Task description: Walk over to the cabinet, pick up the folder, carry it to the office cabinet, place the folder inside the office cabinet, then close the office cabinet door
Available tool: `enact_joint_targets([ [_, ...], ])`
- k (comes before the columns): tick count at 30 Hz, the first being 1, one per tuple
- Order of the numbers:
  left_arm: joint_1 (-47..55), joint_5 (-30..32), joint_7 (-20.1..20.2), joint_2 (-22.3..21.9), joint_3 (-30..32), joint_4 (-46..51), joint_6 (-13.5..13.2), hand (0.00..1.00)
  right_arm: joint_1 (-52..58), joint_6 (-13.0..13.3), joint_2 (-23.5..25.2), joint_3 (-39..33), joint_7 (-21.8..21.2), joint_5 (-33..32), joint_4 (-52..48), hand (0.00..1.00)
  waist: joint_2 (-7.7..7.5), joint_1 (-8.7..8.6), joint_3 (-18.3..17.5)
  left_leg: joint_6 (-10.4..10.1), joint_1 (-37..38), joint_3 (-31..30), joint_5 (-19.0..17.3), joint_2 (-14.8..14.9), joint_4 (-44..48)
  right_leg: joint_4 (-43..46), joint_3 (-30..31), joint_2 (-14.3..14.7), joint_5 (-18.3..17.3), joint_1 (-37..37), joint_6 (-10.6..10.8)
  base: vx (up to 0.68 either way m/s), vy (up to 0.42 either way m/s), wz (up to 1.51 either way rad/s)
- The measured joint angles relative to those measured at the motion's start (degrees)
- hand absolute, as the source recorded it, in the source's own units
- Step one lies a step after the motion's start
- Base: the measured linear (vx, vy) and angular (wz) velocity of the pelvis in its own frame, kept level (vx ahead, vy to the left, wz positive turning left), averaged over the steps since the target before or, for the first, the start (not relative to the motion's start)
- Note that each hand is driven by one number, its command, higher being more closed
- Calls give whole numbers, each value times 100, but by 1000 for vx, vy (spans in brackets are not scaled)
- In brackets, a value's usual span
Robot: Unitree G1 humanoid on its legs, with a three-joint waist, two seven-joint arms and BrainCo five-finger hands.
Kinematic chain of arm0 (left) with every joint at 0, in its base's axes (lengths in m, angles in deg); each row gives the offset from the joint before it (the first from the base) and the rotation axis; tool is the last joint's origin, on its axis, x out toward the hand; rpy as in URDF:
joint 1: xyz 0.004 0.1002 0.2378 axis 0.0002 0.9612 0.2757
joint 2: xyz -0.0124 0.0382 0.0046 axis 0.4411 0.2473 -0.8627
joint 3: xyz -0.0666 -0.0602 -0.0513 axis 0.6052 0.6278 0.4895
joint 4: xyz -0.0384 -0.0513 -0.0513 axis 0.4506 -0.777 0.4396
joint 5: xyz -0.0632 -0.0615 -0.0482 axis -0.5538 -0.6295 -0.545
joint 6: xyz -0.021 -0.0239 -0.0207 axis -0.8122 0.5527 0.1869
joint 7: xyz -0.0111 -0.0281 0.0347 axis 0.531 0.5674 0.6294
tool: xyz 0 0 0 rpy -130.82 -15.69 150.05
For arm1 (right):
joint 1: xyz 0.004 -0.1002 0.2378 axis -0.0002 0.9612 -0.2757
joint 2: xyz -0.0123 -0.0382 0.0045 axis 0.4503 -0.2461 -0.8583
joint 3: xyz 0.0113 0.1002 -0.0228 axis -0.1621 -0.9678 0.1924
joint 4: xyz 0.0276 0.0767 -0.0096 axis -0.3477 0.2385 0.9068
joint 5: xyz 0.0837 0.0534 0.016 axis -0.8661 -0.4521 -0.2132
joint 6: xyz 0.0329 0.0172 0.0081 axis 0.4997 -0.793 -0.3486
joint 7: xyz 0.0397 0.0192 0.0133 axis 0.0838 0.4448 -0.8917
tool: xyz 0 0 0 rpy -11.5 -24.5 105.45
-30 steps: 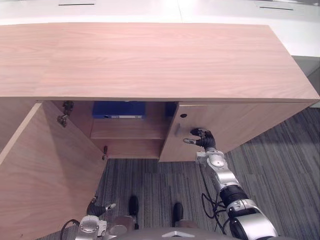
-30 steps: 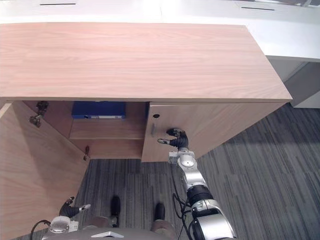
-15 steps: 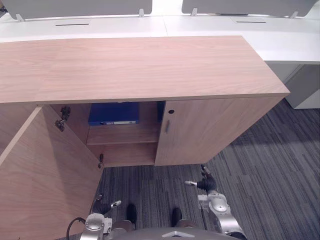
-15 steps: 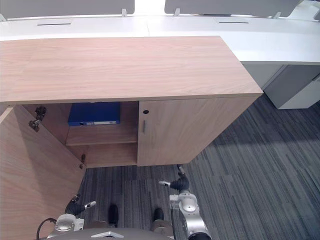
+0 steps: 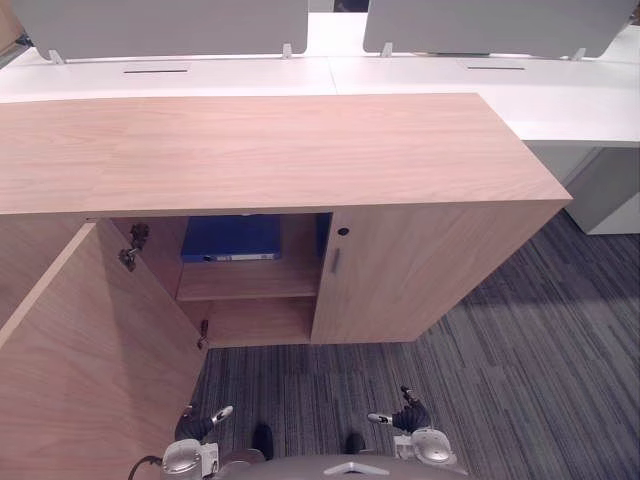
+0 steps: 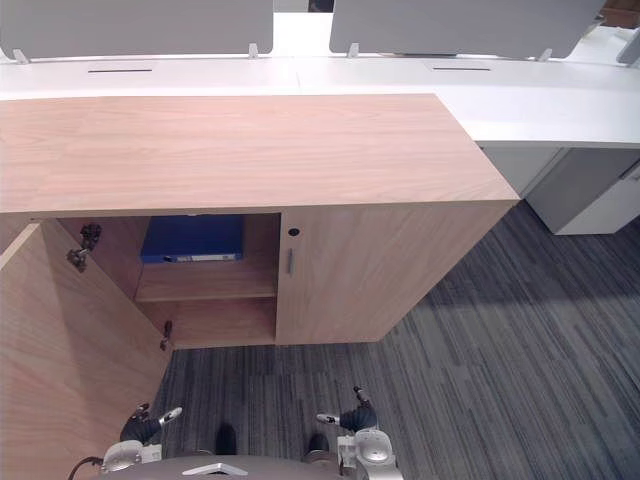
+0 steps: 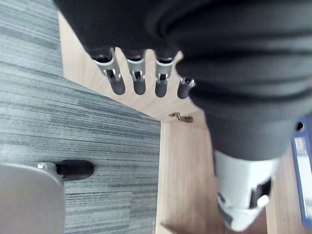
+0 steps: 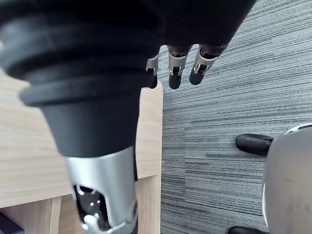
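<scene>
A blue folder (image 5: 231, 238) lies flat on the upper shelf inside the wooden cabinet (image 5: 260, 150). The cabinet's left door (image 5: 90, 370) stands swung wide open toward me, and its right door (image 5: 420, 270) is shut. My left hand (image 5: 198, 422) hangs low by my side near the open door, fingers (image 7: 139, 80) relaxed and empty. My right hand (image 5: 405, 418) hangs low over the carpet in front of the shut door, fingers (image 8: 178, 66) straight and holding nothing. A strip of the folder (image 7: 303, 180) shows past my left wrist.
White desks (image 5: 560, 100) with grey partition screens (image 5: 160, 25) run behind the cabinet. A white pedestal (image 6: 590, 190) stands at the far right. Grey striped carpet (image 5: 520, 380) spreads in front and to the right.
My right hand has come away from the right door's handle and dropped to my side. The whole view has pulled back from the cabinet. The folder has stayed on its shelf.
</scene>
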Motion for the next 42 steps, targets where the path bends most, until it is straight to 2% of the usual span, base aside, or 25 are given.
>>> enact_joint_targets([
  [3,221,-295,-30,-37,399,214,-6,0,-29,-5,0,-27,0,0,33,0,1,32,-7,5,0,-370,12,-47,2,9,-386,-7,-33,182,40,102,-30,59],
  [13,542,-923,-358,-52,1655,799,-171,0,-495,25,-55,5,67,-2,36,0,40,515,36,-37,-9,-1563,188,-226,2,187,-1621,-65,-390,748,44,35,-43,66],
  [15,596,-1006,-464,-32,1875,1207,-245,0,-548,28,-69,14,76,-2,12,0,51,622,79,-54,-28,-1825,215,-269,1,286,-1891,-92,-522,802,6,-56,-39,61],
  [18,630,-1090,-513,58,2126,1719,-335,0,-549,28,-58,35,77,-4,0,0,73,675,131,-66,-106,-2077,272,-307,1,364,-2130,-107,-611,841,18,-58,-38,47],
  [22,625,-1108,-605,275,2420,2117,-461,0,-530,27,-63,34,82,-3,-1,0,82,784,189,-63,-126,-2119,276,-297,1,388,-2237,-106,-660,843,16,-29,-28,20],
  [23,625,-1109,-619,299,2509,2221,-476,0,-531,27,-64,34,82,-3,-3,0,29,795,162,-63,-127,-2120,276,-295,1,395,-2239,-106,-669,840,18,0,0,0],
  [24,620,-1109,-628,322,2551,2272,-496,0,-531,27,-64,34,82,-3,-3,0,69,798,189,-63,-131,-2125,276,-296,1,401,-2243,-106,-676,837,19,15,-31,3],
  [26,610,-1136,-673,447,2568,2491,-512,0,-530,27,-65,34,81,-3,-3,0,19,799,190,-101,-145,-2146,302,-295,1,420,-2258,-103,-691,841,17,39,-39,5],
  [27,569,-1142,-685,523,2576,2610,-525,0,-527,27,-66,33,80,-4,-3,0,51,798,213,-108,-184,-2173,309,-296,2,427,-2286,-92,-690,837,15,47,-43,14],
  [28,520,-1140,-687,604,2577,2703,-567,0,-526,27,-75,31,80,-4,-4,0,-29,794,199,-102,-200,-2224,331,-298,3,427,-2346,-89,-689,841,14,41,-48,20],
  [29,441,-1140,-687,684,2578,2712,-598,0,-516,27,-77,31,79,-4,-3,0,44,796,247,-73,-220,-2251,355,-302,3,427,-2378,-86,-689,836,14,26,-37,16],
  [30,403,-1140,-687,730,2579,2731,-607,0,-517,27,-75,33,77,-4,-3,0,40,797,256,-73,-216,-2252,356,-302,3,427,-2379,-86,-689,840,14,31,-40,6],
  [31,374,-1139,-687,796,2578,2813,-617,0,-525,29,-74,37,72,-4,-4,0,-31,799,236,-72,-206,-2248,356,-303,4,431,-2376,-88,-687,848,13,25,-34,0],
  [36,294,-958,-575,1150,2537,3142,-678,0,-524,28,-79,36,62,-11,-3,0,1,804,266,-73,-201,-2233,355,-304,4,429,-2359,-91,-693,843,3,6,-34,-2],
  [42,214,-512,-454,1340,2500,3146,-677,0,-521,29,-81,33,55,-5,-4,0,3,803,267,-82,-174,-2118,341,-249,2,430,-2229,-68,-699,814,-10,-31,-34,-9],
])
